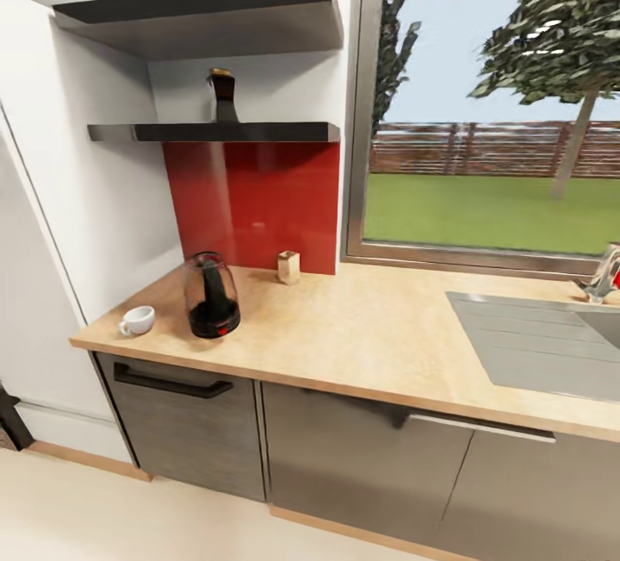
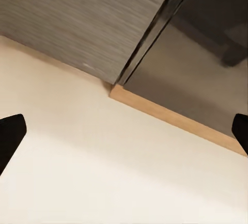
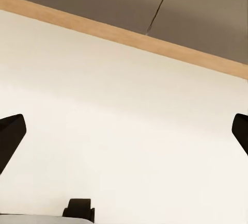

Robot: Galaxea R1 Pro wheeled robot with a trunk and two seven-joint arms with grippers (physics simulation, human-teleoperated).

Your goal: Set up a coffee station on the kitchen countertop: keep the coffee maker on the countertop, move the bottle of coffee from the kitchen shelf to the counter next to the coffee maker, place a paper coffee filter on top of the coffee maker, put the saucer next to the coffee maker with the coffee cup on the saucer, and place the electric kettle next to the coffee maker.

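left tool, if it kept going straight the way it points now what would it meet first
Most likely the pale floor: the left tool, open and empty, points down at bare floor just short of the wooden plinth strip under the grey cabinet fronts. Depth is hard to judge, but nothing lies between.

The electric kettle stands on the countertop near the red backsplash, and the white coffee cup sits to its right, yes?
Not quite. In the head view the coffee cup sits left of the electric kettle, near the end of the countertop. The rest is right.
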